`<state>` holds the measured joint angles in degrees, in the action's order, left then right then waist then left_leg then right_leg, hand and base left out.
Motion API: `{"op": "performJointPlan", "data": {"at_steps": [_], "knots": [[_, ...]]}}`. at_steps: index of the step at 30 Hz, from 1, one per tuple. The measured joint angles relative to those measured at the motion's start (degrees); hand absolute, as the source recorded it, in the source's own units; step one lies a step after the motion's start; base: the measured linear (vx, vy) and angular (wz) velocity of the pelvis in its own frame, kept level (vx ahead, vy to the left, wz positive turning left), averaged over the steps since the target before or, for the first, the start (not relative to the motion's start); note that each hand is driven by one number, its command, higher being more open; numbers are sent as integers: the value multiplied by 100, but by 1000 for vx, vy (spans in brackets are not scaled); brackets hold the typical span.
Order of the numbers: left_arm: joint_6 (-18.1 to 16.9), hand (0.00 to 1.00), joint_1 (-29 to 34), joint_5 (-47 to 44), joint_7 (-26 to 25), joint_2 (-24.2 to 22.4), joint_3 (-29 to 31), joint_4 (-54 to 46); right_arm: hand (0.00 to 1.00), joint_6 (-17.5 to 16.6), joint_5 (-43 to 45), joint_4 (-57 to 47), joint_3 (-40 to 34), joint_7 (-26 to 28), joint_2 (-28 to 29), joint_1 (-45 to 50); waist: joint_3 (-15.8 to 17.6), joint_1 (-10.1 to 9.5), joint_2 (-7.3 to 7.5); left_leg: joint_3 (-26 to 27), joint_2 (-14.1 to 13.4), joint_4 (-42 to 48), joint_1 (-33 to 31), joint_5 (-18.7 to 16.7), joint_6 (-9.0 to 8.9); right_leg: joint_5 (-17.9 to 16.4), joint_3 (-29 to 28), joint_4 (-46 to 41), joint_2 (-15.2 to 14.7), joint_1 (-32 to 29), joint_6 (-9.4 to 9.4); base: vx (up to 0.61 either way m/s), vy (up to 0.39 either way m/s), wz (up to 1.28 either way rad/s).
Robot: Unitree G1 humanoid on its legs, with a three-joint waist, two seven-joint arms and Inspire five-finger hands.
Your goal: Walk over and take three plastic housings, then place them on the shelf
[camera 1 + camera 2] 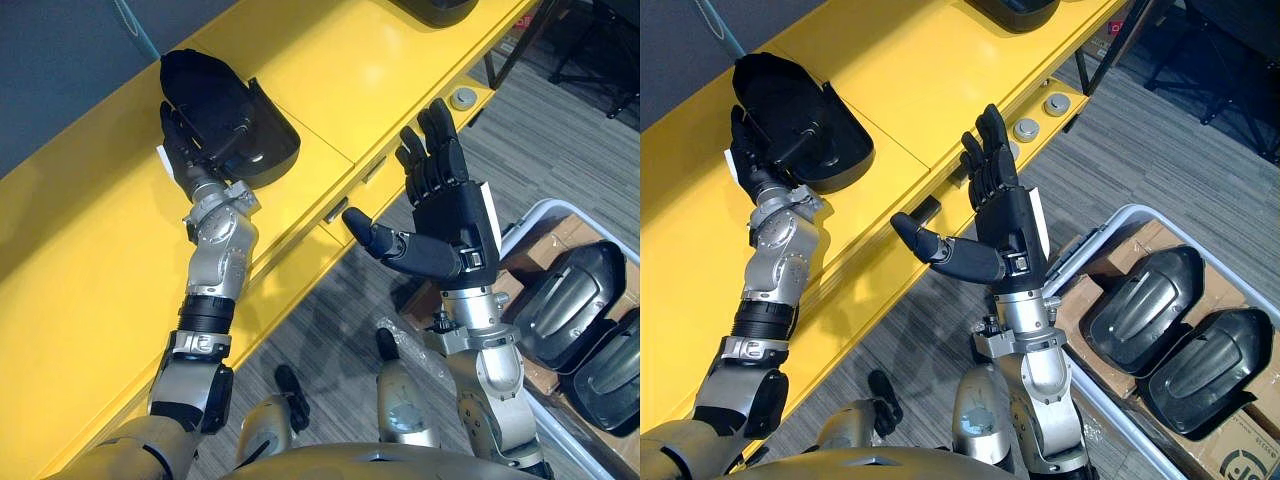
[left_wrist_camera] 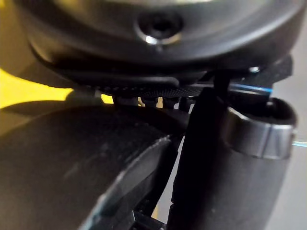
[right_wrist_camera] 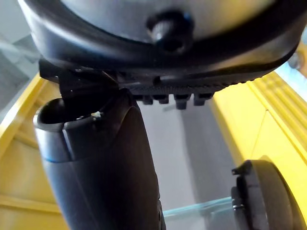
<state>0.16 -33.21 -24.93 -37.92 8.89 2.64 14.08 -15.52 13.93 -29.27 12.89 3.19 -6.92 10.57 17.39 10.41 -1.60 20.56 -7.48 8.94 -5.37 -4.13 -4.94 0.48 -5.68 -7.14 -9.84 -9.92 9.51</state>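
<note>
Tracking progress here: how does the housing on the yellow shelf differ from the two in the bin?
The shelf housing rests on the yellow shelf, with the left hand at it; the bin housings lie side by side on cardboard in the bin, untouched. All are black and similarly shaped.

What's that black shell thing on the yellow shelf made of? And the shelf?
The black housing looks like moulded plastic with a semi-gloss finish: it has a smooth curved surface with soft highlights. The yellow shelf seems to be painted metal or laminate; its even, slightly shiny surface leaves that open.

Yellow shelf (image 1: 350, 70): black housing (image 1: 270, 145) on it; second housing (image 1: 1015, 10) far end.
</note>
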Motion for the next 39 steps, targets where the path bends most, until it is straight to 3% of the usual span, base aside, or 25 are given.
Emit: {"op": "performJointPlan", "data": {"at_steps": [3,4,6,8,14,18,27,32,35,39], "knots": [[37,100,150,20,-9,-4,-5,-16,100,-1,-5,64,112,-23,10,14,-161,87,13,-56,18,-204,118,99,-22,3,83,110,10,110,0,57,-20,10],[282,100,277,161,-70,-5,-59,-64,100,-5,-7,182,135,-53,18,22,-336,86,18,-79,25,-376,224,172,-36,15,95,186,35,168,15,73,-22,5],[507,100,306,327,-149,-9,-163,-69,100,-5,-8,271,134,-100,23,25,-375,87,18,-145,39,-482,347,207,-46,16,156,258,37,313,16,51,-11,11],[1025,100,451,908,-238,-12,-283,-107,100,-6,-10,483,128,-223,27,32,-604,92,16,-227,89,-664,423,289,-55,17,251,362,41,410,17,41,1,19],[2245,100,309,2163,-301,19,-305,-2,100,-5,-10,761,199,-516,28,26,-793,101,47,-334,87,-967,653,446,-79,19,383,443,84,618,17,9,-16,9],[2664,100,135,2358,-329,270,-288,252,100,-3,-8,990,233,-634,20,9,-911,104,29,-339,90,-1154,738,571,-89,32,392,453,110,625,-2,-3,-3,1],[2582,100,-272,2353,-323,552,-283,348,100,-2,-7,1129,225,-623,57,-46,-1128,78,12,-374,123,-1369,822,737,-74,78,401,453,114,646,-66,-13,-1,2],[2315,100,-329,2299,-341,540,-364,-123,100,-3,-8,1583,170,-629,72,-295,-1132,81,7,-379,122,-1369,827,784,-70,113,405,453,121,645,-107,-32,-4,-1],[1967,100,-230,2285,-429,522,-358,-1056,100,-3,-17,1680,153,-629,107,-280,-1133,82,6,-383,123,-1369,836,792,-70,127,406,453,121,653,-116,0,0,0],[1154,100,83,2284,-457,401,-323,-2278,100,-12,-70,1686,175,-627,124,-239,-1207,80,-65,-430,124,-1375,882,791,-71,128,459,498,115,743,-116,0,-1,5]]}}
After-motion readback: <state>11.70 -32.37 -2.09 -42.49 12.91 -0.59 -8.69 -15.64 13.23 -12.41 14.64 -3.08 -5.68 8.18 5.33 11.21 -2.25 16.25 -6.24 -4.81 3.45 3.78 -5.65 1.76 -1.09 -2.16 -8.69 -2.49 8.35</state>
